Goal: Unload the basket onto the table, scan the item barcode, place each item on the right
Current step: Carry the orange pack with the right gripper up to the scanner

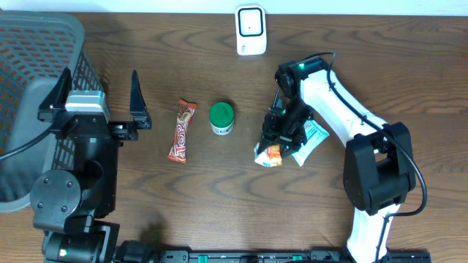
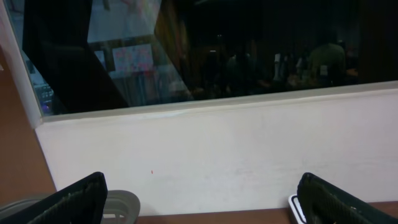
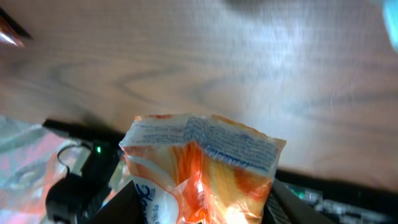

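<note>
Overhead, the orange-and-white snack packet (image 1: 269, 155) is just toward 4 o'clock from the middle of the desk (image 1: 409, 88), grasped by the right fingers (image 1: 281, 137). A teal packet (image 1: 314, 139) lies at its 2 o'clock, a green-lidded jar (image 1: 221, 117) at 10 o'clock. The left fingers (image 1: 137, 102) are released, spread wide.

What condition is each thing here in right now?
Left pincer: open, empty.
Right pincer: closed on orange packet.
Candy bar: lying flat, wrapped.
Green-capped jar: upright, capped.
Teal packet: lying on table.
Scanner: untouched, at far edge.
</note>
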Motion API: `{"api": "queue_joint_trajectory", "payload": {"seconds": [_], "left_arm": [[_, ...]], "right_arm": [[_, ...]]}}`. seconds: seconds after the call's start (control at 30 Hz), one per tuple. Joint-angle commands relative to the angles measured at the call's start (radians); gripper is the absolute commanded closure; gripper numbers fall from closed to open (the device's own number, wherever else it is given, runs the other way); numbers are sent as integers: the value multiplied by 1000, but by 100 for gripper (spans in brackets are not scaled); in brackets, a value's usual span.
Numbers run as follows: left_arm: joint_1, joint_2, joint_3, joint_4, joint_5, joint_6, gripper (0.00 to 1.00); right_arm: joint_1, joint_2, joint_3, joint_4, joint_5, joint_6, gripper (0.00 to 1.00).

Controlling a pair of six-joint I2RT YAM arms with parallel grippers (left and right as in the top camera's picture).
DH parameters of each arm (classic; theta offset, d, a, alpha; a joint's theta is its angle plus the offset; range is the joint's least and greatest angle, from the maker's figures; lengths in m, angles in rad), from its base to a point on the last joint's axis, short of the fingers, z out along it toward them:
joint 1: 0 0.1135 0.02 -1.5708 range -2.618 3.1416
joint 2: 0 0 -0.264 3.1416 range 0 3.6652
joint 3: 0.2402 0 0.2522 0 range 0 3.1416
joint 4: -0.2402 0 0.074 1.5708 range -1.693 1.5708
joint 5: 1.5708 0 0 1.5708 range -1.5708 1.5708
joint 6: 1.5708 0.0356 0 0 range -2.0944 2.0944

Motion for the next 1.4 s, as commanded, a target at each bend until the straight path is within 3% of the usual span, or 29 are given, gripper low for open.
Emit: {"api": "queue_joint_trajectory", "payload": {"seconds": [0.0, 0.33, 0.6, 0.8, 1.07, 1.13, 1.37], "left_arm": [[-2, -5, 5, 1, -13, 17, 2], [-2, -5, 5, 1, -13, 17, 2], [-2, -5, 5, 1, -12, 17, 2], [-2, -5, 5, 1, -12, 17, 2], [-2, -5, 5, 0, -12, 17, 2], [-2, -5, 5, 0, -13, 17, 2], [-2, -5, 5, -11, -12, 17, 2]], "right_arm": [[-4, 2, 16, -43, -77, -56, 54], [3, 2, 16, -96, -239, -110, 54], [18, 2, 16, -86, -233, -110, 53], [17, 2, 16, 40, -136, -110, 50], [-26, 2, 32, 162, -72, -110, 60], [-51, 2, 53, 143, -21, -110, 68], [-114, 2, 186, -8, 172, -160, 71]]}}
